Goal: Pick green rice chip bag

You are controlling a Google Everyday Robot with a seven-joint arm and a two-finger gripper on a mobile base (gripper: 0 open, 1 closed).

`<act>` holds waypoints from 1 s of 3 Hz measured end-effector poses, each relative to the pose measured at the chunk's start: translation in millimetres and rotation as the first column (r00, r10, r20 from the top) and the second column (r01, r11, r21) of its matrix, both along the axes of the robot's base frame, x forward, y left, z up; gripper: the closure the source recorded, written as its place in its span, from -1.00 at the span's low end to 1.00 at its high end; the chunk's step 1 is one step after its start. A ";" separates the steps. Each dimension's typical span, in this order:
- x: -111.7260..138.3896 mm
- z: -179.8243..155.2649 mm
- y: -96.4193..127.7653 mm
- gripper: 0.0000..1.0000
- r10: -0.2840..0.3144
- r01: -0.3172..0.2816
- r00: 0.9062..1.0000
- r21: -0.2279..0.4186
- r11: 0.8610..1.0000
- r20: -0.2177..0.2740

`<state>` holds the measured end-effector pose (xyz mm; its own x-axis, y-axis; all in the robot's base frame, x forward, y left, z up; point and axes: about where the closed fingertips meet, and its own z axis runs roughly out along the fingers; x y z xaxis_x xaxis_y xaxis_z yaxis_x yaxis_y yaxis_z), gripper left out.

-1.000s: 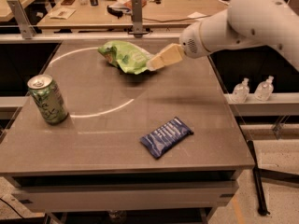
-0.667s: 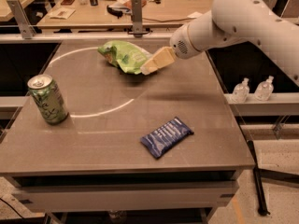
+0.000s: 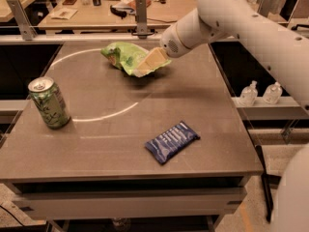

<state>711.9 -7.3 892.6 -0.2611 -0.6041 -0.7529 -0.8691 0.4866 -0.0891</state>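
The green rice chip bag (image 3: 124, 56) is a crumpled light-green foil bag lying at the back middle of the grey table (image 3: 203, 129). My gripper (image 3: 150, 62) reaches in from the right on the white arm (image 3: 227, 18). Its tan tip lies over the bag's right part, above the foil, not yet touching it. The bag still looks to rest on the table, with a shadow under its front edge.
An upright green drink can (image 3: 48, 103) stands at the left edge. A flat dark-blue wrapped packet (image 3: 171, 141) lies front right of centre. A white curved line (image 3: 104, 115) is marked on the tabletop. Two small bottles (image 3: 260, 93) sit on a ledge to the right. A cluttered bench (image 3: 96, 13) stands behind.
My gripper has moved left and down from beside the bag's right edge to above the bag. The bag, can and packet have stayed in place.
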 end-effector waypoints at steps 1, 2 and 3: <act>8.0 -7.2 17.8 -1.00 0.051 -0.051 0.999 -0.022 0.998 -0.018; 15.1 -19.9 28.7 -1.00 0.085 -0.088 0.995 -0.054 0.995 -0.058; 20.7 -32.7 33.4 -1.00 0.104 -0.112 0.990 -0.079 0.990 -0.099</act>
<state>732.6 26.1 859.9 -0.2582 -0.6932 -0.6729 -0.9227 0.3832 -0.0408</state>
